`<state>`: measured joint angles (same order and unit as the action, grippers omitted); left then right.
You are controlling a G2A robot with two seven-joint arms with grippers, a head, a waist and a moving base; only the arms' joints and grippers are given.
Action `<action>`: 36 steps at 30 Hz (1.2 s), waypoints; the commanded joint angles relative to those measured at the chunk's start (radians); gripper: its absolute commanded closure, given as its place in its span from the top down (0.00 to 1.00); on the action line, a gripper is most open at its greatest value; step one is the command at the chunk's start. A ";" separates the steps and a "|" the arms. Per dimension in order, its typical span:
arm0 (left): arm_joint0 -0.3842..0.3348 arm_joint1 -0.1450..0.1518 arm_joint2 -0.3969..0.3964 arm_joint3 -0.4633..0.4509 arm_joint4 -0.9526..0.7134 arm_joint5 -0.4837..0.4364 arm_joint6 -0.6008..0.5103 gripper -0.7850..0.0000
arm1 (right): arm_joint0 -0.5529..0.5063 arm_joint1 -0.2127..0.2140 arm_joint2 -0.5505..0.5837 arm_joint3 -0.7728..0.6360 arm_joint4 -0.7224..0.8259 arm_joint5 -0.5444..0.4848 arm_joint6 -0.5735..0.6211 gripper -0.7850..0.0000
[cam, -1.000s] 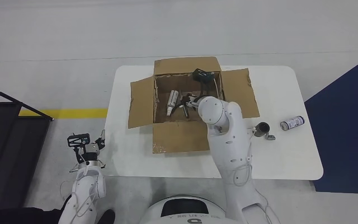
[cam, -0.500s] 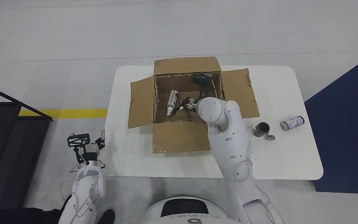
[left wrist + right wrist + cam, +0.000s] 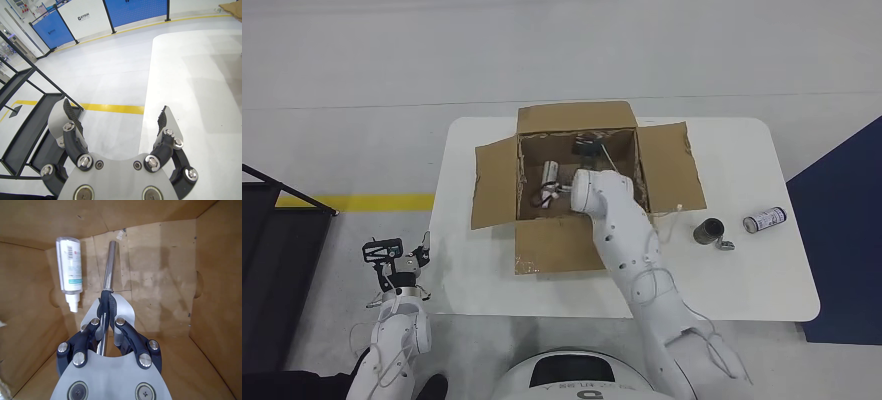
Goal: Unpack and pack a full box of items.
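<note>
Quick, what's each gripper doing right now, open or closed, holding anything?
Left gripper: open, holding nothing.
Right gripper: shut on the metal rod, inside the cardboard box.

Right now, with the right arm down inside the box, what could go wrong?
The right jaws pinch the metal rod at their tips, so it could pivot or slip. Its free end runs beside the spray bottle and may knock it. Lifting out, it might catch a box wall.

Overhead and close right-wrist cameras both see the box (image 3: 562, 245) (image 3: 213, 275).
</note>
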<state>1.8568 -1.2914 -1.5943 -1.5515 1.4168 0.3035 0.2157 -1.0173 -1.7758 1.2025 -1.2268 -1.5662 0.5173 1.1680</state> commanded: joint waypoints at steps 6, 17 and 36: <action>0.000 0.000 0.000 0.000 0.000 0.000 0.000 1.00 | 0.071 -0.012 -0.038 0.132 -0.047 0.045 0.029 0.01; 0.000 0.000 0.000 0.000 0.000 0.000 0.000 1.00 | 0.144 -0.035 -0.060 0.294 -0.031 0.115 -0.003 0.34; 0.000 0.000 0.000 0.000 0.000 0.000 0.000 1.00 | 0.254 -0.063 -0.052 0.538 0.059 0.113 -0.135 0.26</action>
<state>1.8568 -1.2914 -1.5943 -1.5515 1.4168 0.3035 0.2157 -0.7680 -1.8376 1.1499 -0.7018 -1.5100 0.6288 1.0399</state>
